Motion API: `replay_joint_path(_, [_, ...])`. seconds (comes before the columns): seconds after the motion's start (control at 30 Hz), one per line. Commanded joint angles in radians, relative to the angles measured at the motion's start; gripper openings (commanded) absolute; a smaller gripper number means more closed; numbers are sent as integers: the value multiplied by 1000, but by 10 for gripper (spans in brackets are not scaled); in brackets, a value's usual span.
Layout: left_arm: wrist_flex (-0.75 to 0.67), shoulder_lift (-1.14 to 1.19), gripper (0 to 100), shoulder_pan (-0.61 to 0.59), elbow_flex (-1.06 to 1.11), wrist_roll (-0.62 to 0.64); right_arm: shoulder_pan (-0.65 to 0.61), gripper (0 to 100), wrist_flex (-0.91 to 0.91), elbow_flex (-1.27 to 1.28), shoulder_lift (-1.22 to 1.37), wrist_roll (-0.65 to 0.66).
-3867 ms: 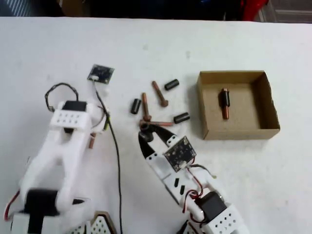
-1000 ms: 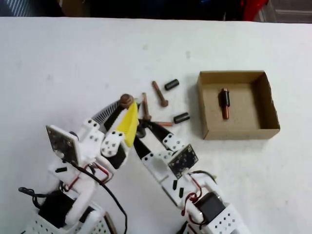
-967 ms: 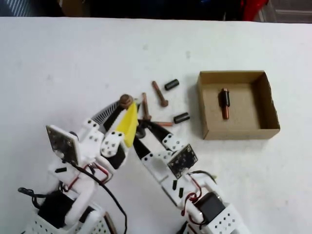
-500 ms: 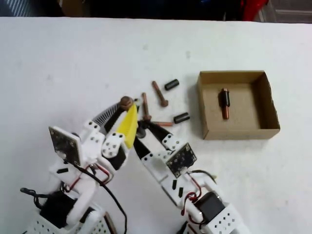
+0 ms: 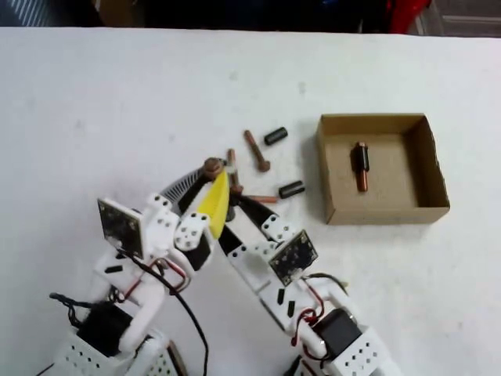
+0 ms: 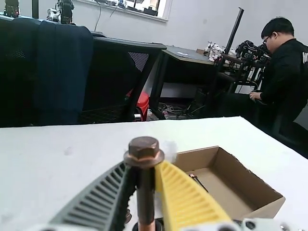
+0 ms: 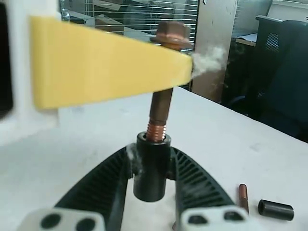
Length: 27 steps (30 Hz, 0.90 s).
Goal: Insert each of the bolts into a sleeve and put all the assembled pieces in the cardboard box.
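**Bolt tip at the mouth of the sleeve, both claws clamped**

The left claw (image 5: 213, 171), with one yellow finger and one grey, is clamped on a copper-coloured bolt (image 6: 143, 151) that stands upright, head on top. The right claw (image 7: 151, 173), with black fingers, is clamped on a black sleeve (image 7: 151, 144) that stands upright directly below it.

The right wrist view shows the joint itself. The bolt's threaded tip sits just inside the sleeve's open top, with most of the shank above the rim. In the high view the yellow finger covers that spot, and the left wrist view shows little of the sleeve below the bolt.

The high view gives the layout. The two claws meet near the middle of the white table (image 5: 117, 94), to the left of the cardboard box (image 5: 327, 168). One assembled piece (image 5: 361, 166) lies on the floor of the box.

Between the claws and the box lie:
- a loose bolt (image 5: 256, 150)
- a second loose bolt (image 5: 232, 157), just beside the left claw
- a third loose bolt (image 5: 266, 199)
- a loose sleeve (image 5: 275, 135)
- a second loose sleeve (image 5: 291, 189)

In the left wrist view the box stands open beyond the bolt's head.
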Motion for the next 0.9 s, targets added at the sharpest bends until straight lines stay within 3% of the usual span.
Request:
replay_joint_path(0.0, [32, 4, 23, 2, -3, -5, -12, 17, -2, 9, -12, 12])
replay_joint_path(0.57, [195, 4, 23, 2, 0, -3, -10, 17, -1, 9, -12, 14])
replay_joint_path(0.87, [172, 4, 24, -5, -6, -11, -10, 17, 24, 9, -12, 14])
